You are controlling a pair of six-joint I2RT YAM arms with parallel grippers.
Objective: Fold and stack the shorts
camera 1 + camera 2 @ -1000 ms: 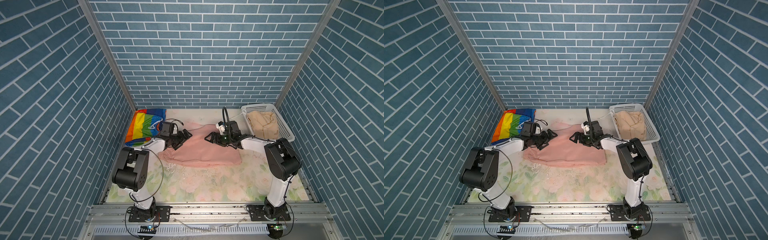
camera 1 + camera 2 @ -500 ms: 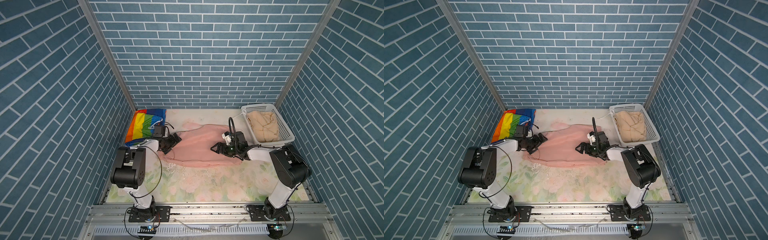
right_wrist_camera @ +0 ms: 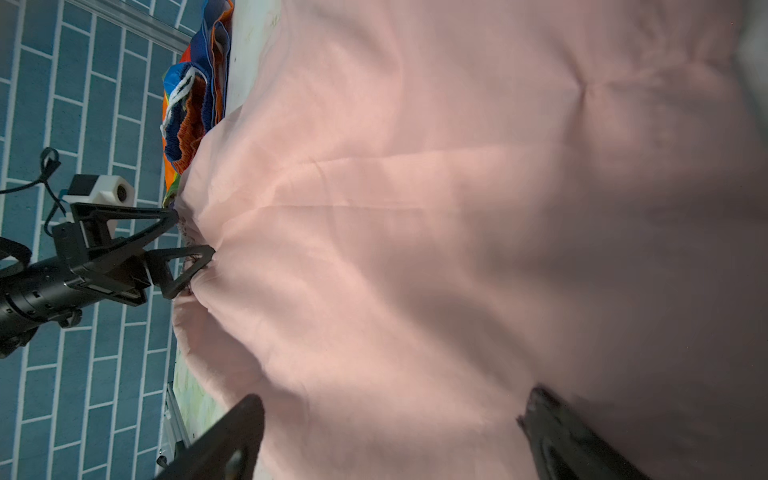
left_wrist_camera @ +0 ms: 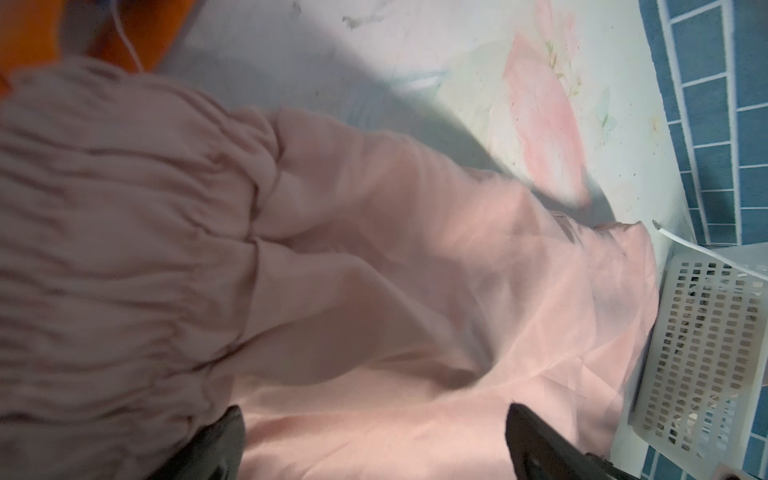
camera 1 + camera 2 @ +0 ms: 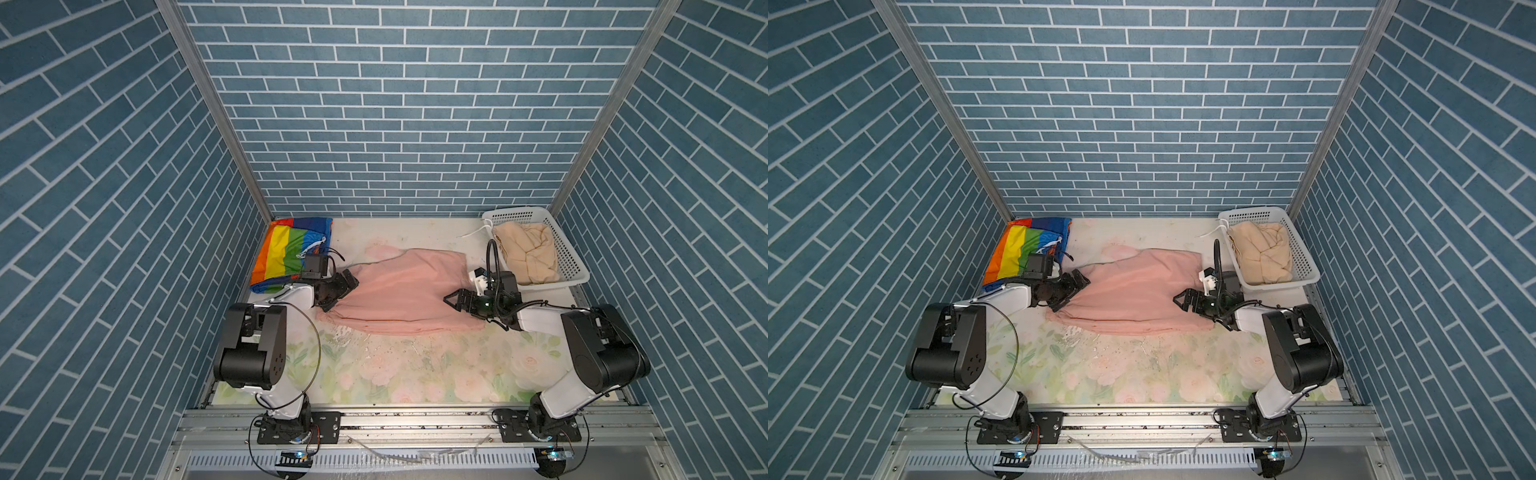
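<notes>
blue-brick booth, floral counter [image 5: 415, 374]. pink shorts [image 5: 399, 295] lie spread mid-frame, likely laid out for folding. left pincer [image 5: 343, 291] wide at their gathered waist, right pincer [image 5: 453, 302] wide over the leg end; neither grips. rainbow shorts [image 5: 291, 253] at left. beige shorts [image 5: 525, 253] crumpled in the basket [image 5: 577, 276] at right, crowding that arm.

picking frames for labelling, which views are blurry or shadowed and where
Both top views: sharp, evenly lit. Left wrist view: the pink shorts blur at the near waistband, a shadow crosses the table. Right wrist view: cloth darkens on one side, right gripper blurred, left gripper crisp.
</notes>
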